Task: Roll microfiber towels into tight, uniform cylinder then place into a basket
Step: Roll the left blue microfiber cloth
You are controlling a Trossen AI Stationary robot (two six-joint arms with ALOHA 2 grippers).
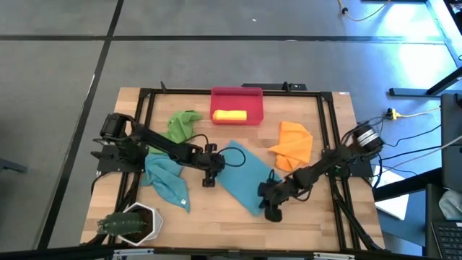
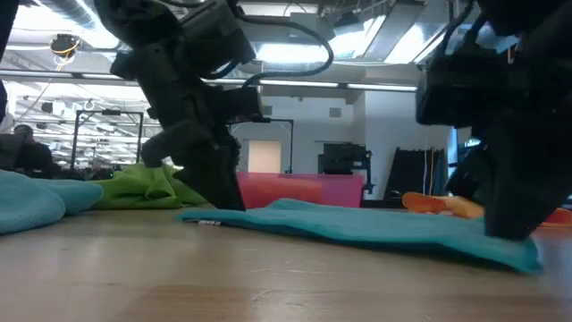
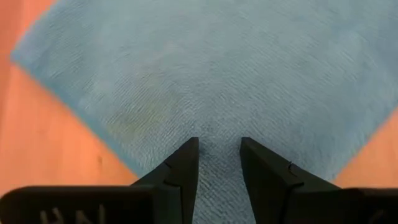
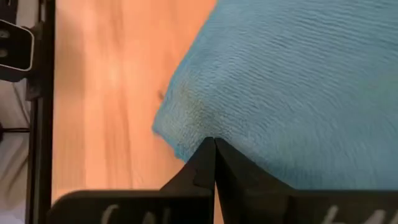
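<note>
A teal-blue towel [image 1: 242, 173] lies spread flat on the table's middle, set diagonally. My left gripper [image 1: 208, 182] stands on its left corner, fingers a little apart [image 3: 219, 146]. My right gripper [image 1: 273, 211] is shut [image 4: 213, 144], down at the towel's near right corner. The red-pink basket [image 1: 254, 94] stands at the far edge with a rolled yellow towel [image 1: 229, 115] inside. A green towel [image 1: 184, 124], an orange towel [image 1: 292, 144] and a second teal-blue towel [image 1: 166, 180] lie crumpled on the table. My left gripper sets both fingertips [image 3: 189, 149] down on the towel's top, just inside its left corner [image 3: 205, 134], slanting down from the table's left. Cloth shows in the gap; whether any is pinched I cannot tell. The towel lies flat. My right gripper rests its shut fingertips [image 4: 208, 149] on the towel just inside the near right corner [image 4: 183, 121], slanting down from the table's right. Nothing shows between the fingers. The corner lies on the table.
A white hexagonal pot [image 1: 137, 220] with a green plant stands at the near left corner. A black frame [image 1: 144, 97] runs around the table top. Bare wood [image 1: 216, 220] shows along the near edge between the pot and my right gripper.
</note>
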